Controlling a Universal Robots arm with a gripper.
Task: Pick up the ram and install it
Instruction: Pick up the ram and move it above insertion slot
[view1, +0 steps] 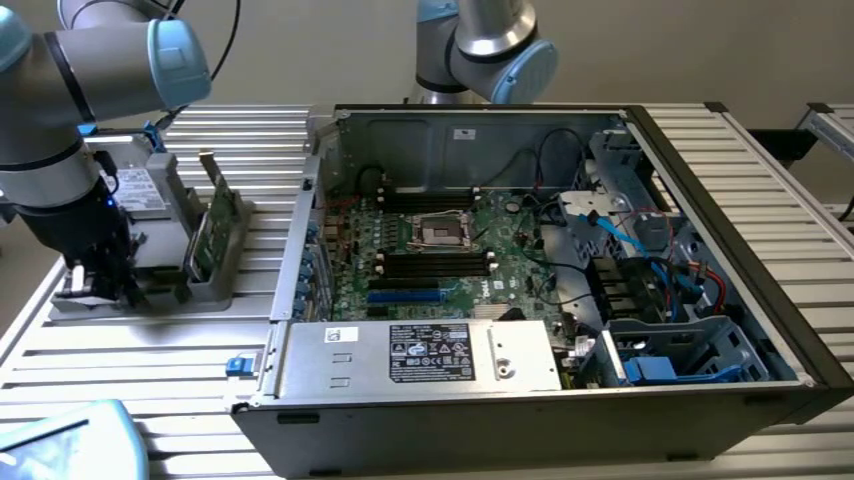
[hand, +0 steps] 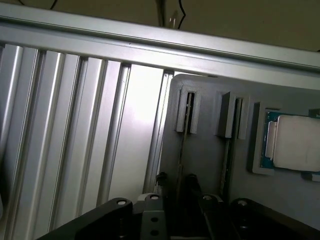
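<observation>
The ram (hand: 183, 145) stands on edge in a narrow slot of the grey holder (hand: 205, 155) — a posture that leaves its upper edge free to be pinched from above. In the wrist view it reads as no more than a thin line running down from the slot's cheeks. The gripper (hand: 177, 179) is down over it, its dark tips apart with that thin edge between them, so I take it as open and straddling the ram, not clamped on it. In the exterior view the gripper (view1: 100, 288) is low at the end of the holder (view1: 160, 292) toward the exterior view's left. The holder sits on the bench (view1: 160, 365) just beside the case (view1: 400, 128). It keeps each part in its own seat. The processor (hand: 297, 142) lies flat in a square pocket. A second slot (hand: 231, 117) beside the ram's shows a dark slit whose contents I cannot make out. A taller green card (view1: 218, 235) stands upright in a groove nearer the case. The case lies on its side with its panel off, so the motherboard (view1: 501, 245) faces up and can be reached from above. On it the black slots (view1: 430, 265) beside the socket (view1: 441, 230) look empty, with no green stick in them. By my reading the install is not begun — the ram is in its holder.
</observation>
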